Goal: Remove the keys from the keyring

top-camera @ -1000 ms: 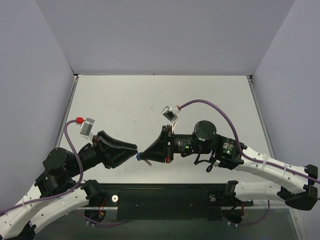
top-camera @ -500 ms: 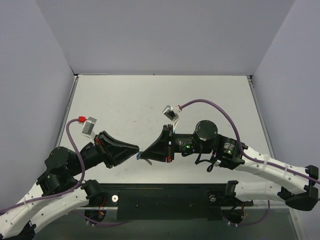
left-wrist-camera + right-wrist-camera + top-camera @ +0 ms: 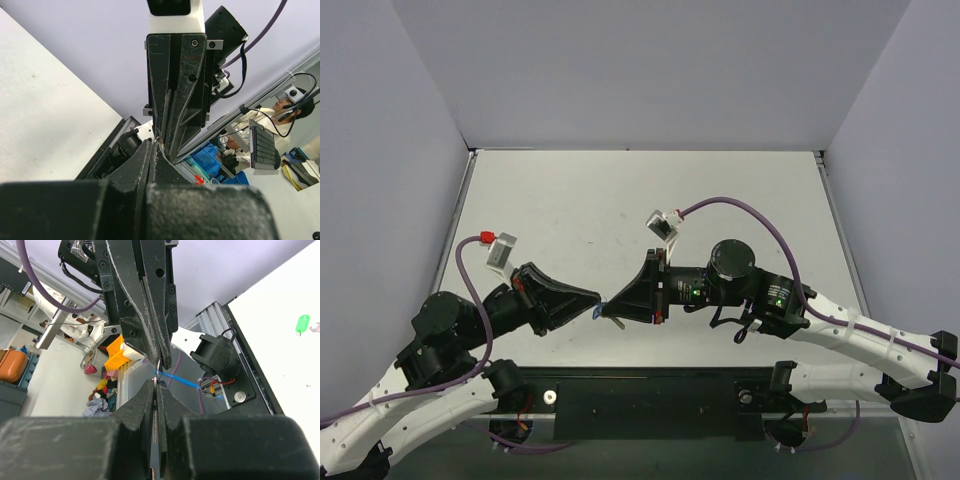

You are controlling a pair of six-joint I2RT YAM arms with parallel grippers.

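Colour findings:
- keyring [image 3: 597, 313]: bright blue.
- keys [image 3: 155, 440]: silver-grey.
- Second tag [image 3: 302, 323]: bright green (right wrist view only).
- left tool [image 3: 594, 297] and right tool [image 3: 611, 303]: black, with pale scuff marks.
- desk [image 3: 720, 190]: off-white, with faint dark specks.
- Cable [image 3: 730, 203]: purple.

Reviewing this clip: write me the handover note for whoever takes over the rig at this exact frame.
Left gripper: shut, pinching the thin ring of the keyring; its blue tag sticks out sideways.
Right gripper: shut on the key, seen edge-on between its fingers.
The two tips meet in the air over the near edge of the table.
Done: both parts grasped and held up.
Left: the key looks joined to the ring, with no gap showing, so it has to be worked off.
A green tag lies on the table; it is not part of this job.
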